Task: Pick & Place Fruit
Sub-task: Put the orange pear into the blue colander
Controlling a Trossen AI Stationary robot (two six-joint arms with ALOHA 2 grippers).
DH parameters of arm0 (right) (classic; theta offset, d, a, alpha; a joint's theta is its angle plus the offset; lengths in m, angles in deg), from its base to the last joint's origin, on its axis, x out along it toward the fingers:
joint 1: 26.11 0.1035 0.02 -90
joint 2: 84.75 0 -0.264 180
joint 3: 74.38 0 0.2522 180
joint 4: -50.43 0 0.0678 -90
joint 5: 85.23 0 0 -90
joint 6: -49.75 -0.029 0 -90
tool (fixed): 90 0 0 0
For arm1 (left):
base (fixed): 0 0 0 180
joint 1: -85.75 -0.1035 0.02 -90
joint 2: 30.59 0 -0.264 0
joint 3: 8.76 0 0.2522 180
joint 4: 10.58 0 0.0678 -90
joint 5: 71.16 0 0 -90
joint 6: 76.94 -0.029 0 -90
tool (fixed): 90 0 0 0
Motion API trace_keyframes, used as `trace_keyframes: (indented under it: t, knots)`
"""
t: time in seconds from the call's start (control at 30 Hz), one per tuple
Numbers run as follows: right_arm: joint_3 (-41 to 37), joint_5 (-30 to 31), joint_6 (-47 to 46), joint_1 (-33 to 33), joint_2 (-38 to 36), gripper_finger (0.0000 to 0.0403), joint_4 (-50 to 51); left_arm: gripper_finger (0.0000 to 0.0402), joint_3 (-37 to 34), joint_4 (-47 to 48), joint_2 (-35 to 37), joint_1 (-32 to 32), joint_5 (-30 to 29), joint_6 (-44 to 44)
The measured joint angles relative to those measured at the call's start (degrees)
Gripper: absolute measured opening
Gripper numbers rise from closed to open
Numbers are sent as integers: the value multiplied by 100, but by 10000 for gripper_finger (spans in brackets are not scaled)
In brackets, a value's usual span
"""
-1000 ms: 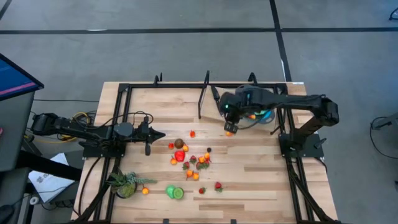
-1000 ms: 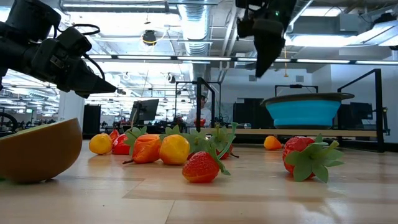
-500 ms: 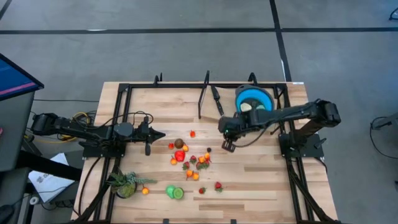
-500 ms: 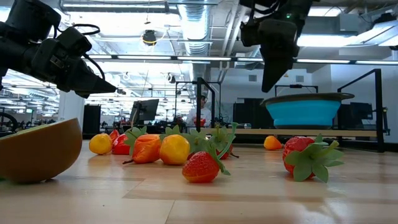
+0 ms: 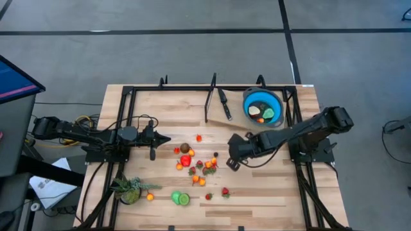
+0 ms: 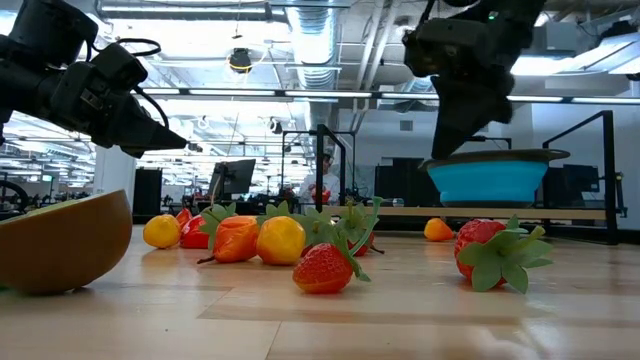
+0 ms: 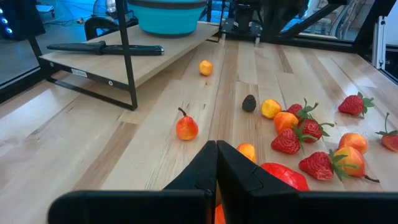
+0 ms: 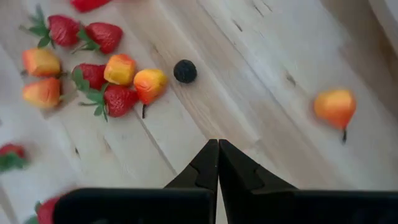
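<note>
**High view: right gripper positioned for the next fruit**

The left gripper [image 5: 166, 138] is parked, closed and empty. The fruit [image 5: 196, 168] is scattered mid-table. The right gripper [image 5: 232, 164], closed and empty, must be opened and lowered. The bowl [image 5: 279, 101] holds some pieces.

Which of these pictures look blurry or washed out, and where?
Right wrist view: the orange pear-shaped toy fruit is smeared by motion blur. Low view: bright ceiling lights wash out the background; the near brown half-fruit looks soft. High view: even light, sharp.
</note>
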Motion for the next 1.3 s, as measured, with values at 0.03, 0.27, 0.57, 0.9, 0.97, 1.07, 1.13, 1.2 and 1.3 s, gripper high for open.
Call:
trace_keyframes:
  t: [0.03, 0.27, 0.57, 0.9, 0.97, 1.07, 1.13, 1.2, 1.3]
  knots:
    - [-1, 61, -281, 64, 4, 3, 45, 1, 1, 0, 0, 0, 1, 0]
    - [-2, 533, -1448, 236, 4, 1, 155, 1, 2, -2, 0, 0, 1, -4]
    - [8, 1168, -2327, 233, 353, 1, 477, 1, 2, -4, 0, 0, -1, -7]
    - [-4, 924, -2745, -183, 1136, 7, 539, 1, 1, -4, 0, 0, -1, -9]
    - [1, 655, -2500, -323, 1122, 10, 513, 1, 2, -4, 0, 1, -1, -9]
    - [0, 460, -2055, -514, 1056, 21, 534, 1, 1, -4, 0, 0, 1, -9]
    - [63, 444, -1627, -616, 1019, 36, 533, 1, 2, -4, 0, 1, -1, -11]
    - [164, 387, -1144, -723, 1019, 59, 630, 1, 0, -4, 0, 1, 0, -11]
    - [294, 230, -570, -903, 1019, 105, 638, 1, 2, -4, 0, 1, 0, -10]
